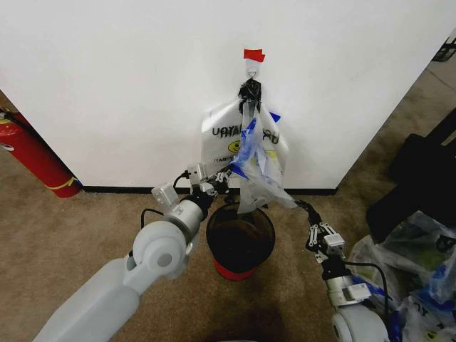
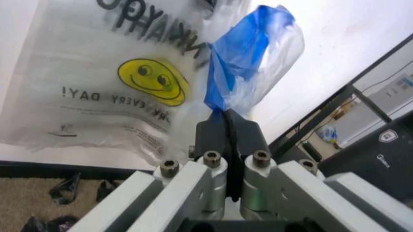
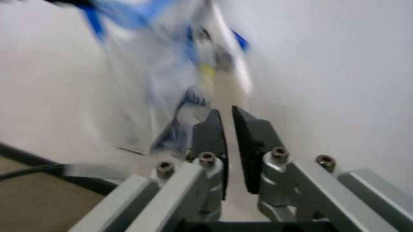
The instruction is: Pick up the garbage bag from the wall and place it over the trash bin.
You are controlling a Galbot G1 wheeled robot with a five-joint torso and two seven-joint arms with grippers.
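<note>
The garbage bag (image 1: 258,165), translucent with blue edges, hangs from a hook (image 1: 251,71) on the white wall (image 1: 128,85), in front of a whitish smiley-face bag (image 1: 222,134). My left gripper (image 1: 224,177) is shut on the garbage bag's blue edge (image 2: 242,58), just above the trash bin (image 1: 240,239), which stands against the wall below. My right gripper (image 1: 305,208) sits to the right of the bin's rim, and the bag's lower corner stretches out to it. Its fingers (image 3: 208,130) are closed to a narrow slit beside the blurred plastic (image 3: 174,72).
A red fire extinguisher (image 1: 35,160) leans at the wall on the left. A heap of stuffed clear-and-blue bags (image 1: 410,267) and a black object (image 1: 420,171) lie at the right. Red tape (image 1: 254,55) marks the wall above the hook. Brown carpet surrounds the bin.
</note>
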